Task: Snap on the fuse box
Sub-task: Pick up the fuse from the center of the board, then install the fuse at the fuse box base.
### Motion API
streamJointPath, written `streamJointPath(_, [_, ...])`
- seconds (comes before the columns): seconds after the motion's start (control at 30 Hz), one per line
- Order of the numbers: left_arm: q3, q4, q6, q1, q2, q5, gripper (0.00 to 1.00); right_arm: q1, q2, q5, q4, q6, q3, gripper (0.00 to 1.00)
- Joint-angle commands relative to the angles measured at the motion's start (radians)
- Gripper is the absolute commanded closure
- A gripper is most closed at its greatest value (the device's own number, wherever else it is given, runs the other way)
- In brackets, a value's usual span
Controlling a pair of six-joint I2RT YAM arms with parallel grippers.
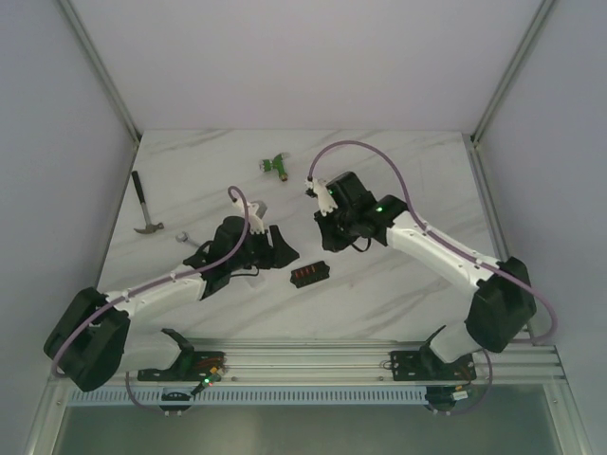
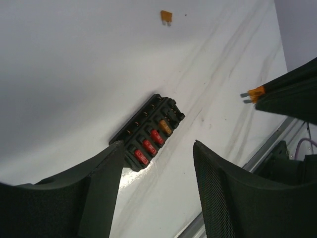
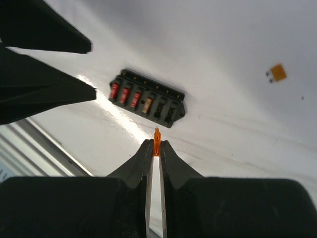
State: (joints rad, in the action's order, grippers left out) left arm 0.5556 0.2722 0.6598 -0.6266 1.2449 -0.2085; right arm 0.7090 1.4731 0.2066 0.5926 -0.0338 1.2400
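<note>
Now: fuse box [image 1: 308,274] lies flat on the marble table [image 1: 398,171], between the two arms, toward the near edge.
Left gripper [image 2: 158,148] hovers with jaws spread, holding nothing, one finger just beside the box end that carries the red fuses [image 2: 147,147]. Right gripper [image 3: 156,145] is pinched on an orange fuse [image 3: 156,135], held clear of the box. A loose fuse [image 3: 277,73], also orange, lies on the table well apart from the box.

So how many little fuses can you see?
6. Four in the fuse box: three red, one amber. One orange fuse pinched in the right gripper. One loose fuse on the table. More may be hidden.
</note>
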Motion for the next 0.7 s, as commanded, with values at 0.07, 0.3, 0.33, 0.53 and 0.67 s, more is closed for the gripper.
streamJointPath(0.07, [-0.008,-0.035,0.142,0.003,0.057,0.043,0.33,0.058,0.097,-0.231,0.072,-0.201,0.024,1.0])
streamJointPath(0.3, [0.02,-0.035,0.164,0.004,0.145,-0.001,0.34,0.108,0.159,-0.321,0.035,-0.336,0.015,1.0])
streamJointPath(0.33, [0.022,-0.036,0.169,0.004,0.153,-0.006,0.34,0.114,0.163,-0.32,0.021,-0.345,0.005,1.0])
streamJointPath(0.53, [0.02,-0.035,0.181,0.002,0.159,-0.031,0.36,0.145,0.197,-0.318,-0.027,-0.376,-0.02,1.0])
streamJointPath(0.67, [0.02,-0.035,0.189,-0.001,0.185,-0.047,0.36,0.159,0.224,-0.328,-0.037,-0.383,-0.027,1.0])
